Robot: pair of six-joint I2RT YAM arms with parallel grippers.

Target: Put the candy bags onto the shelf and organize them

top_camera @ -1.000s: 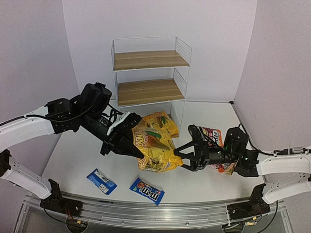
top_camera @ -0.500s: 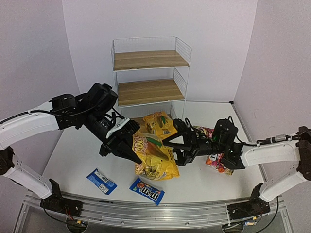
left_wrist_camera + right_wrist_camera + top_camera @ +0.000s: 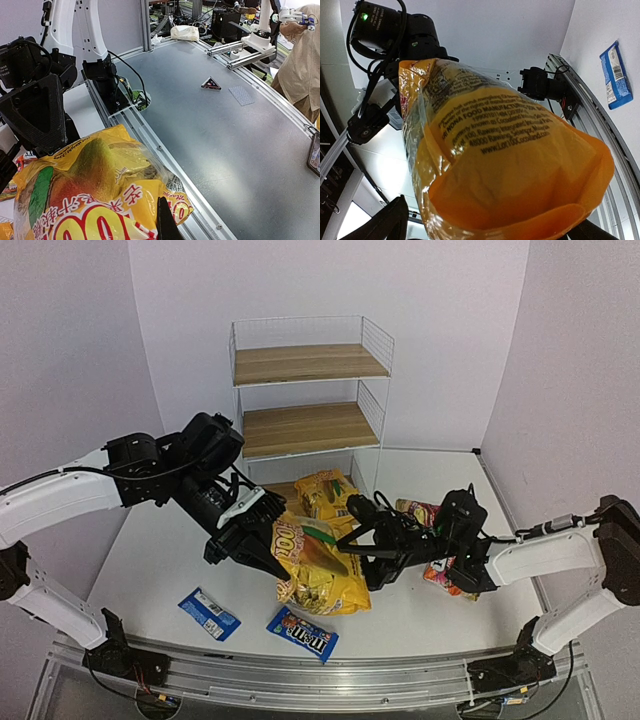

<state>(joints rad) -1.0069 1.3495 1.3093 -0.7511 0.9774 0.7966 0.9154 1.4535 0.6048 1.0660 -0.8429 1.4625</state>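
My left gripper is shut on the left edge of a large yellow-orange candy bag and holds it above the table; one black finger presses on it in the left wrist view. My right gripper is open, its fingers straddling the bag's right end without closing on it. A second yellow-orange bag lies at the foot of the white wire shelf. A red-pink bag lies partly hidden under my right arm. Two blue packets lie near the front edge.
The shelf's upper two wood boards hold nothing. The metal rail runs along the table's near edge. Purple walls close in the left, back and right sides.
My right gripper has moved left to the held yellow bag, and its open fingers now straddle the bag's right end. My left arm sank slightly, then held still.
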